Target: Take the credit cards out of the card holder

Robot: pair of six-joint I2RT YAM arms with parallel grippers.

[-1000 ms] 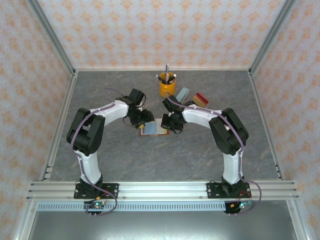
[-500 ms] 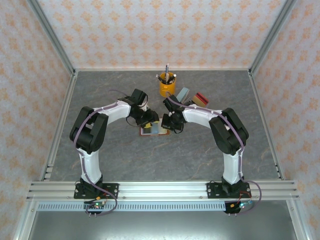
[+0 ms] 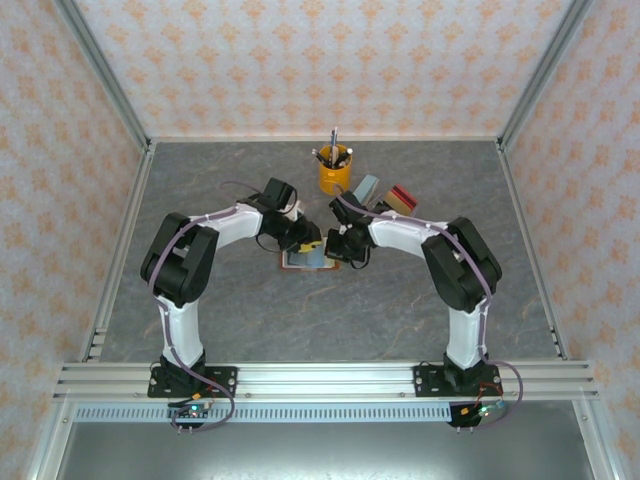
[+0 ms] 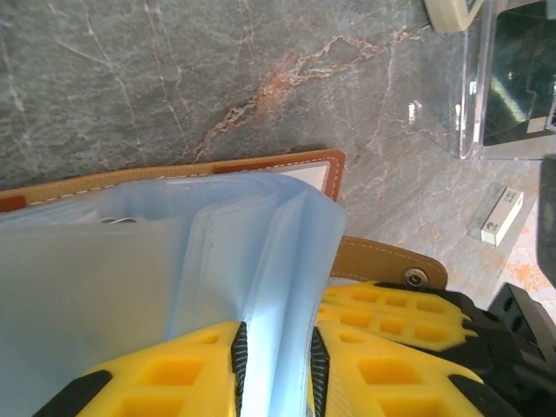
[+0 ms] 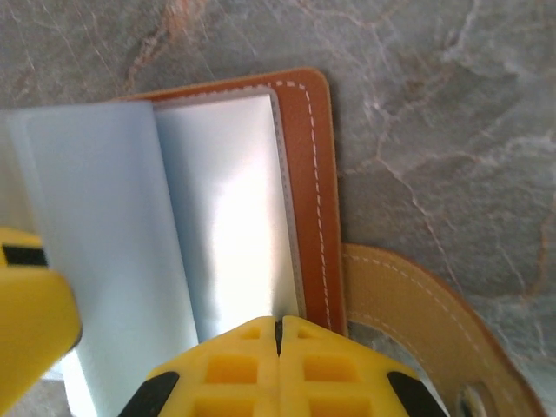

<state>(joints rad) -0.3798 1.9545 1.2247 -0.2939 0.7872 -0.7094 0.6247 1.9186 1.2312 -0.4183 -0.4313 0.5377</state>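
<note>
Card holder (image 3: 305, 258) open on worktop (image 3: 250, 320), left hand (image 4: 275, 347) part open around its pale blue inner leaf, right hand (image 5: 279, 328) closed, pressing its edge; credit cards apparently yet to come out.

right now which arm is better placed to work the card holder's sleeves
Left: the left gripper is part open around a blue sleeve of the card holder; the right gripper is shut at its brown edge.

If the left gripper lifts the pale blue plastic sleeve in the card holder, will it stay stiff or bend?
Likely floppy: the plastic sleeve already curves and folds in the left gripper. Probably slippery: it looks glossy. The card holder may lift with it unless the right gripper holds its edge down.
</note>
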